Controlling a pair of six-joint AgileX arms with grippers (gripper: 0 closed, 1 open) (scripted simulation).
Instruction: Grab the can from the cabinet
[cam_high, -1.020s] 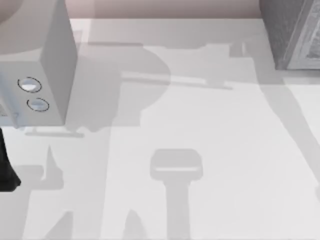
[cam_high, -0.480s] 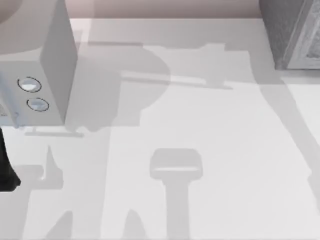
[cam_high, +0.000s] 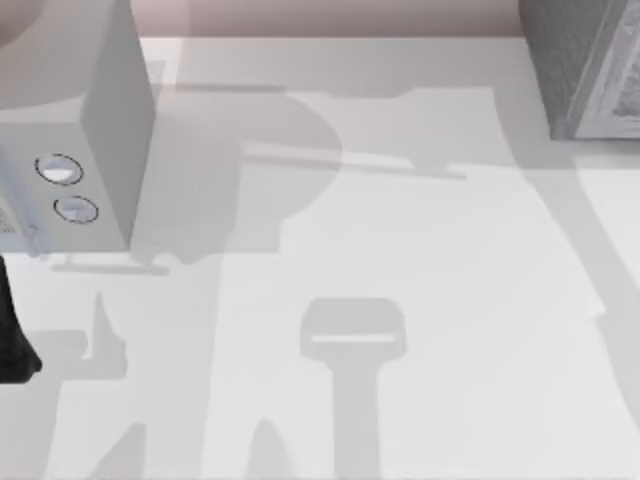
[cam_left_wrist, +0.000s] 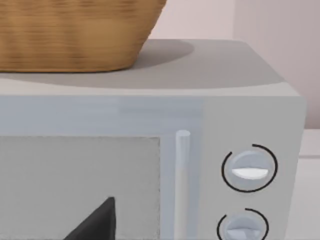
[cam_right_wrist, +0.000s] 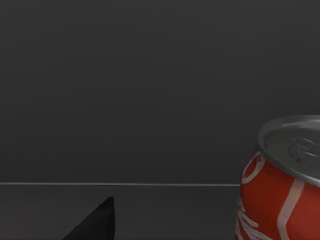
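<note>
The red aluminium drinks can (cam_right_wrist: 282, 182) stands upright, silver lid up, inside the dark cabinet; the right pincer's opening cannot be told

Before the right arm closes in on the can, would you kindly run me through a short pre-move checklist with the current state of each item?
1. Can located: ok, a red can stands upright in the right wrist view, inside a dark compartment.
2. Can centred for the right arm's approach: not ok, it sits at the frame's edge, partly cut off.
3. Right gripper fingers open: cannot tell.
4. Space around the can free: ok on the side that shows; the far side is cut off.
5. Left arm out of the way: ok, its camera faces the microwave, which carries a wicker basket, at the table's left.
</note>
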